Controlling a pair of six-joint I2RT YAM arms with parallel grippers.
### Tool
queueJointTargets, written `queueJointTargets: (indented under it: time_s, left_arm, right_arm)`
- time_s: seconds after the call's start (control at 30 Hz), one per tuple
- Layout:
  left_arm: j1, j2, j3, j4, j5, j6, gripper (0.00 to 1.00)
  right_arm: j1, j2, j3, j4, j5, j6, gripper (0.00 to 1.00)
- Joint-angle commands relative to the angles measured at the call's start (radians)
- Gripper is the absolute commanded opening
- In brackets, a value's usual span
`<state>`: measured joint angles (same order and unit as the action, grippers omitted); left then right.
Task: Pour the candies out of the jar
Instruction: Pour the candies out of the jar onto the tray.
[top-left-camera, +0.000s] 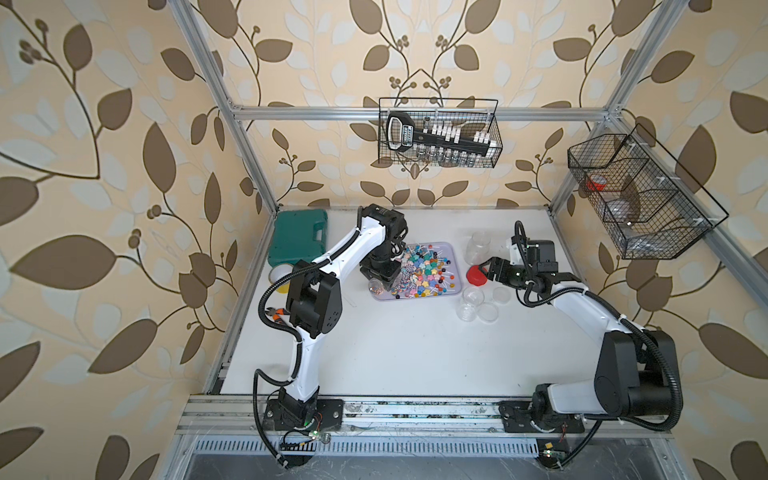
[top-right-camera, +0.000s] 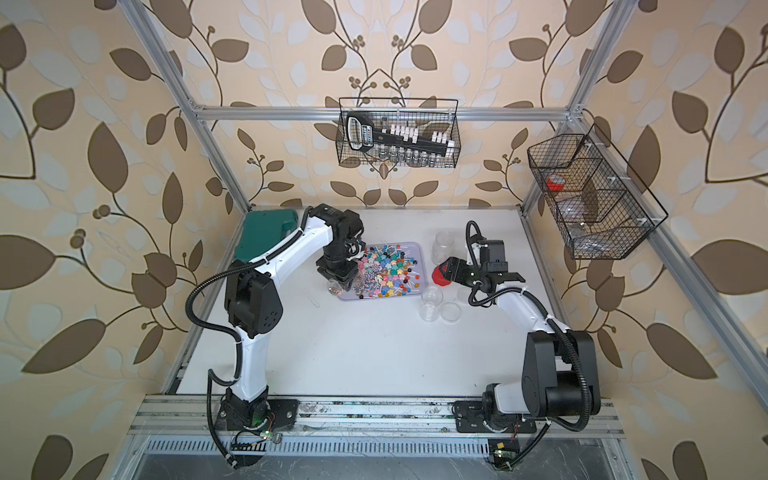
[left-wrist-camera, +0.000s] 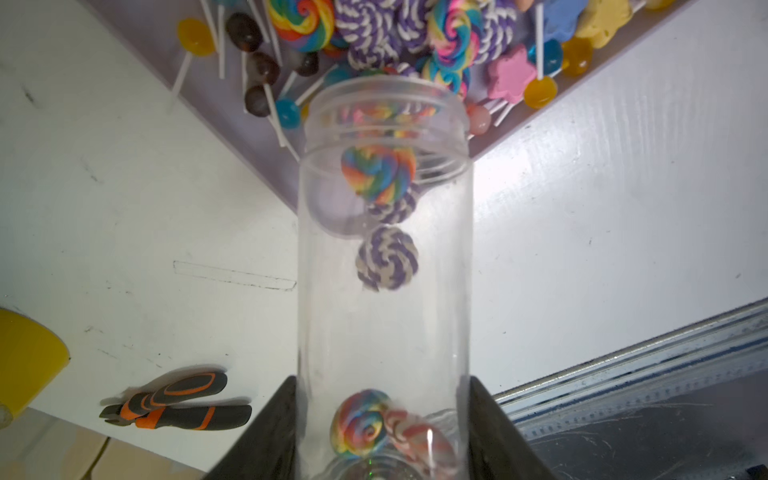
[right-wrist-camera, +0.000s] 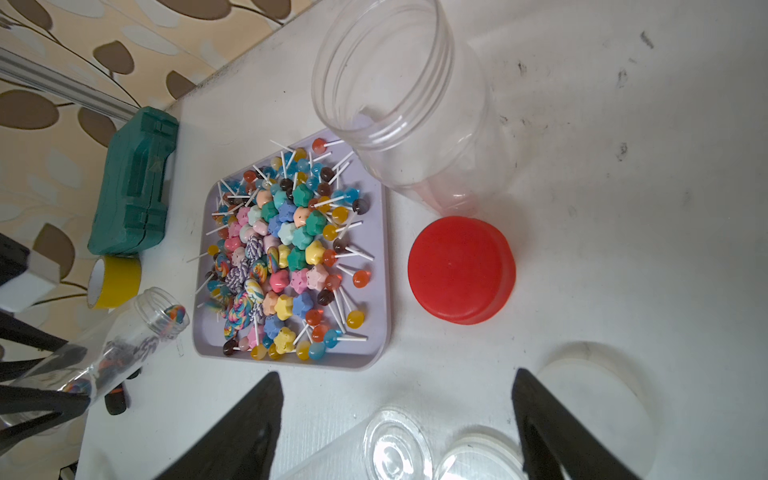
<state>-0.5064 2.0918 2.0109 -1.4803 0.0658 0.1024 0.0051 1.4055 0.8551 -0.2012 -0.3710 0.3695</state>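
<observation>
Your left fingers (left-wrist-camera: 266, 436) pinch the one narrow clear jar (left-wrist-camera: 384, 324) near its base, its mouth tilted over a corner of the single lilac tray (right-wrist-camera: 291, 360). You can count five swirled candies (left-wrist-camera: 387, 257) inside: two at the neck, one midway, two at the base. Many more lie heaped on the tray. Your right fingers (right-wrist-camera: 249, 424) are spread, holding nothing, above the worktop (right-wrist-camera: 623, 208), near one red lid (right-wrist-camera: 459, 270) and one wide clear jar (right-wrist-camera: 399, 83).
</observation>
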Motion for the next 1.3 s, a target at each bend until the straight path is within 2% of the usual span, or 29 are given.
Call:
queueJointTargets:
  time_s: [0.0,0.03,0.1,0.17,0.2,0.27,0.3,0.37,0.43,0.47,0.57,0.63,0.7,0.77,0.83,0.9,1.03,1.27]
  left_arm:
    - [-0.125,-0.008,0.076,-0.047,-0.026,0.006,0.58]
    - [-0.113,-0.030,0.026,-0.008,-0.037,0.015,0.58]
    - [-0.011,-0.075,-0.119,0.090,0.015,0.037,0.58]
    - [0.044,-0.041,-0.060,0.023,0.124,0.023,0.56]
    - [0.020,-0.037,-0.030,0.011,0.131,0.019,0.56]
    - [-0.054,-0.060,-0.008,0.035,0.048,0.023,0.57]
    - [-0.054,-0.073,-0.026,0.056,0.021,0.028,0.58]
    - [0.003,-0.072,-0.061,0.074,0.030,0.034,0.58]
    - [0.018,-0.025,0.010,0.001,0.070,0.018,0.56]
    - [-0.004,-0.023,0.027,-0.001,0.075,0.016,0.56]
    - [-0.039,-0.049,0.027,0.018,-0.011,0.017,0.57]
    - [0.002,-0.062,-0.023,0.034,-0.065,0.030,0.57]
    - [0.032,-0.045,0.011,-0.023,-0.061,0.016,0.56]
    - [-0.008,-0.039,0.074,-0.040,-0.008,0.018,0.56]
    - [-0.045,-0.056,0.074,-0.022,-0.044,0.020,0.56]
    - [-0.036,-0.093,0.050,0.005,-0.037,0.027,0.56]
    - [-0.026,-0.235,-0.109,0.143,0.038,0.085,0.57]
    - [0.026,-0.491,-0.394,0.418,0.321,0.190,0.60]
  right_arm:
    - [0.003,-0.008,0.011,-0.007,0.002,-0.011,0.83]
    - [0.002,-0.008,0.012,-0.009,0.004,-0.012,0.83]
    - [0.002,-0.010,0.013,-0.010,0.004,-0.015,0.83]
    - [0.003,-0.008,0.010,-0.009,0.003,-0.015,0.83]
    - [0.003,-0.008,0.008,-0.005,0.004,-0.013,0.83]
    - [0.003,0.001,0.007,-0.001,-0.001,-0.010,0.83]
    - [0.003,0.002,0.009,-0.003,-0.006,-0.010,0.83]
    - [0.002,-0.003,0.009,-0.004,-0.001,-0.013,0.83]
    - [0.001,-0.010,0.009,-0.007,0.009,-0.016,0.83]
    - [0.001,-0.008,0.009,-0.006,0.008,-0.015,0.83]
    - [0.002,0.000,0.012,-0.007,-0.003,-0.012,0.83]
    - [0.002,-0.007,0.009,-0.009,0.004,-0.016,0.83]
    - [0.002,-0.013,0.009,-0.009,0.007,-0.016,0.83]
    - [0.002,-0.010,0.010,-0.005,0.003,-0.015,0.83]
    - [0.002,-0.007,0.014,0.001,-0.016,-0.014,0.83]
    - [0.002,-0.021,0.014,0.014,-0.049,-0.016,0.83]
    - [0.012,-0.062,0.035,0.031,-0.172,-0.023,0.81]
    - [0.106,-0.075,0.214,-0.029,-0.392,-0.047,0.77]
